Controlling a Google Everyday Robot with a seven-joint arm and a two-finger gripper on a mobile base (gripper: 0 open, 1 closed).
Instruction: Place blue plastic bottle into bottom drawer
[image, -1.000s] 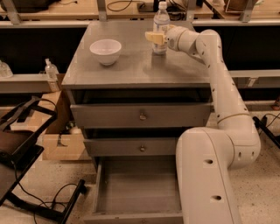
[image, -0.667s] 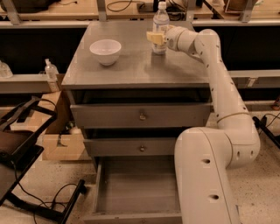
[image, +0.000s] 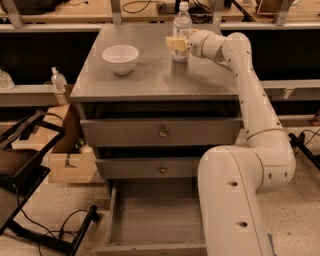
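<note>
- Warm, even light from overhead; cabinet top (image: 150, 80) brightest, soft sheen, no hard glare
- Dark shadow bands under the top and between drawer fronts; bottom drawer (image: 150, 220) interior dimmer
- Gripper (image: 176, 44) at blue plastic bottle (image: 182, 22), well lit, faint shadow beneath

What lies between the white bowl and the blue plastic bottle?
Only bare cabinet top, per the camera view, between white bowl and blue plastic bottle. The gripper is right at the bottle.

Gripper (image: 176, 44) at blue plastic bottle (image: 182, 22) perhaps edged slightly left
</note>
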